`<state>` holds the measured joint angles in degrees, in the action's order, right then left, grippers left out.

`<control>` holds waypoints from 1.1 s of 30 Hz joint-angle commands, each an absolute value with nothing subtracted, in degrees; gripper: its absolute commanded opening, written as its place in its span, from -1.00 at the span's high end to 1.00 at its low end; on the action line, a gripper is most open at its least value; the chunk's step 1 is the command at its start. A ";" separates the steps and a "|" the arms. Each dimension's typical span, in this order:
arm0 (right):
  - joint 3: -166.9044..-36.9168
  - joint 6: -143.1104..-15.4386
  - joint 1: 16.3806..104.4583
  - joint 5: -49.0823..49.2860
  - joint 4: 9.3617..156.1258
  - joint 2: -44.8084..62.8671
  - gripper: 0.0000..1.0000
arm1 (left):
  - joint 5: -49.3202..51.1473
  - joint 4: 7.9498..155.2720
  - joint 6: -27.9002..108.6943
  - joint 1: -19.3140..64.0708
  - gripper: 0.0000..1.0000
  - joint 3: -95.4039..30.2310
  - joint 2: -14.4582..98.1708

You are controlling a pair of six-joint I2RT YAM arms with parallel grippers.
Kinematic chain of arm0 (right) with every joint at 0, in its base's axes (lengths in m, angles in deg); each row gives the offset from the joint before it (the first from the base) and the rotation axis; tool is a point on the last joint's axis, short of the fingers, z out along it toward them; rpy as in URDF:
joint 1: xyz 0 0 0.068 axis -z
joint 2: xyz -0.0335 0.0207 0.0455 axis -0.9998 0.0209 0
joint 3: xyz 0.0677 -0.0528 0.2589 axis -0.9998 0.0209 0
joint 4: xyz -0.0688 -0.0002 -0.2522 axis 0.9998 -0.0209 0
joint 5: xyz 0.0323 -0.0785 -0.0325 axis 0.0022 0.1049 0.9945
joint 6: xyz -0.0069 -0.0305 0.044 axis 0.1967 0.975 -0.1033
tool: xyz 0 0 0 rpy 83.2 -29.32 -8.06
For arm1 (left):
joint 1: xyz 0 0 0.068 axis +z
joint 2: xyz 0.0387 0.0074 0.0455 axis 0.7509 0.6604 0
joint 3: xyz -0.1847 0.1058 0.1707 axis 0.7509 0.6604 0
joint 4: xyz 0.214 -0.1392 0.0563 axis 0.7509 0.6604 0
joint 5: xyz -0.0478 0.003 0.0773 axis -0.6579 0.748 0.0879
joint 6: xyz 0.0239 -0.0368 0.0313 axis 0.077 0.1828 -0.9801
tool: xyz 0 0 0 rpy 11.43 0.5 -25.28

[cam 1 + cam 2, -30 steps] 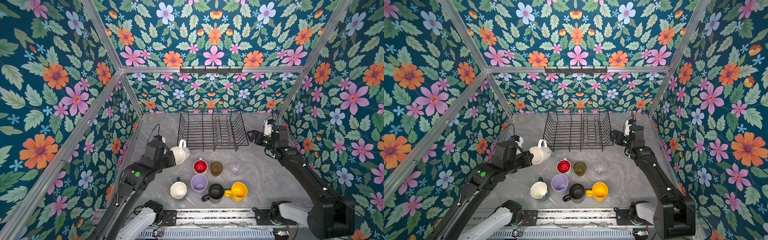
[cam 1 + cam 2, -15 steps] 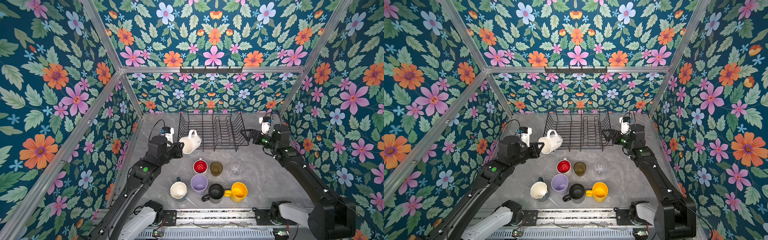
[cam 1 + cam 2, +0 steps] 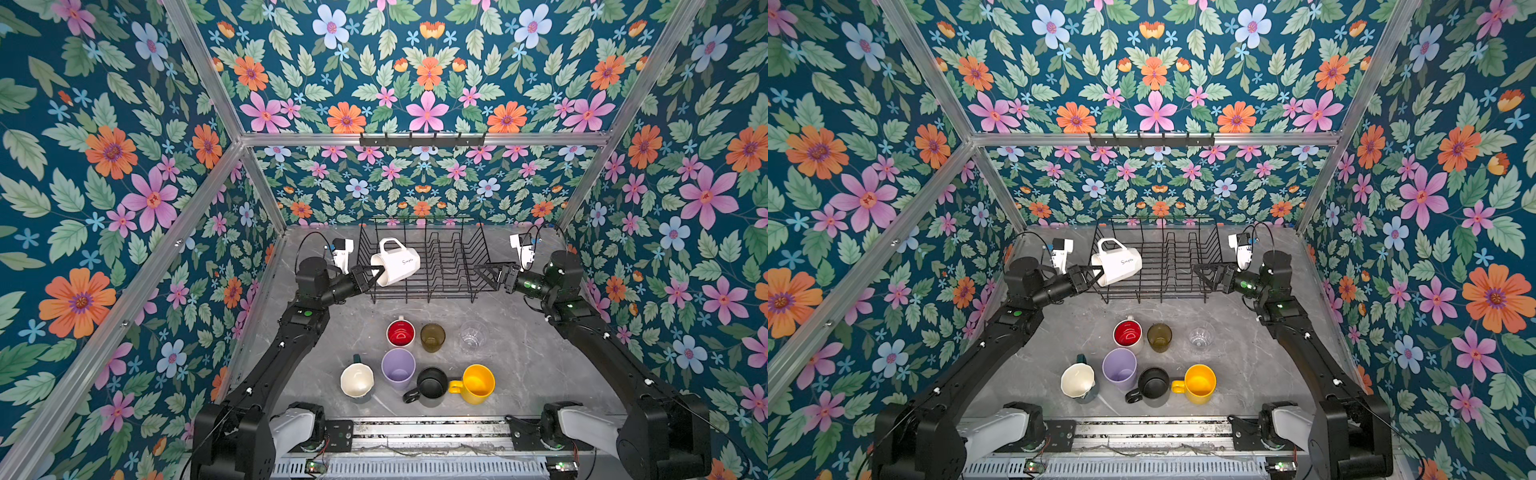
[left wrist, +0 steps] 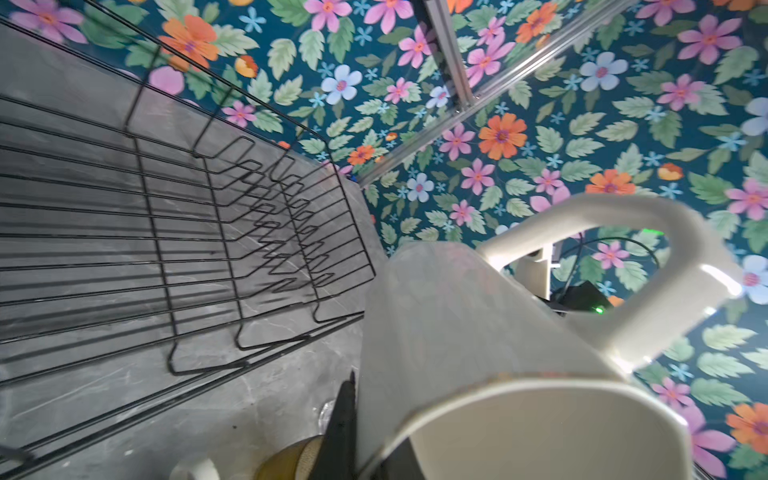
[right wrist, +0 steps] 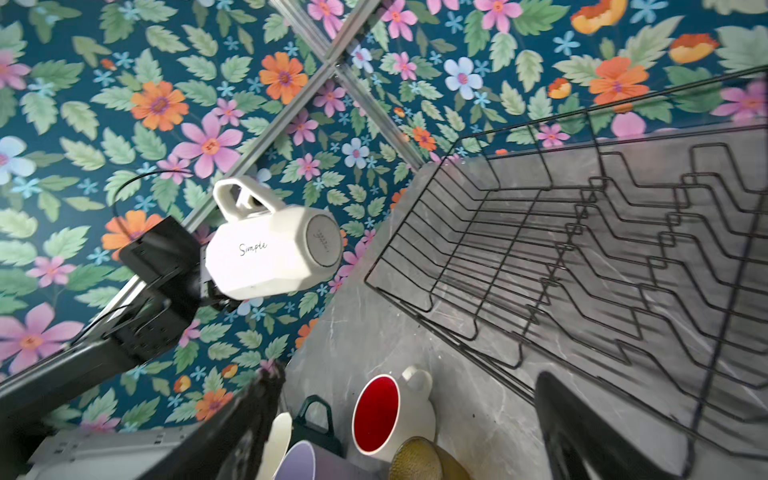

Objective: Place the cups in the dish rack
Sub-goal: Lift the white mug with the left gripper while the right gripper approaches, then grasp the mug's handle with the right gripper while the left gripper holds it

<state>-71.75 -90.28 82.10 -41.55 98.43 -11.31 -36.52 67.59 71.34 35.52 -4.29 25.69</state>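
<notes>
Up and back goes the cream mug: a second ago it hung low by the near left corner of the dish rack, and now the left claw has carried it higher and deeper, to the rack's left end. That claw is clamped on the mug's rim at the mouth. The mug lies on its side in the air, handle up, base aimed at the opposite arm, clear of the table. In both top views it overlaps the rack's left wall, but whether it is over the wires or just beside them I cannot tell. The right claw has eased in to the rack's right end, fingers spread wide, nothing between them. Every other cup stands upright on the table in front of the rack. In the back row are the white mug with its red inside, the amber glass and the clear glass. In the front row are the green mug with a cream inside, the lilac tumbler and the black mug. Last comes the yellow mug, its handle just beside the black one. Writing: the right wrist view reads "Simple" in thin dark script on the cream mug's side. The print on its base is too small to read.
</notes>
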 commanded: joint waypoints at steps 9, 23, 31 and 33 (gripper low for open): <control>-77.19 -80.64 72.84 -50.15 103.03 -9.33 -0.93 | -46.44 52.72 79.03 34.00 1.00 -2.95 29.23; -80.61 -81.36 68.28 -52.67 109.41 -2.84 -0.93 | -49.41 48.29 80.95 30.45 1.00 -2.76 31.21; -82.48 -79.35 64.54 -51.50 107.66 -0.16 -0.92 | -50.17 46.55 81.71 29.00 1.00 -2.95 31.87; -82.82 -79.83 64.04 -51.63 108.33 0.73 -0.93 | -50.36 46.02 81.97 28.81 1.00 -2.99 31.96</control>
<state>-82.31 -79.88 64.92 -49.66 106.60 -0.03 -48.00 52.75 81.48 29.40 -2.52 31.98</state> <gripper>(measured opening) 0.963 0.095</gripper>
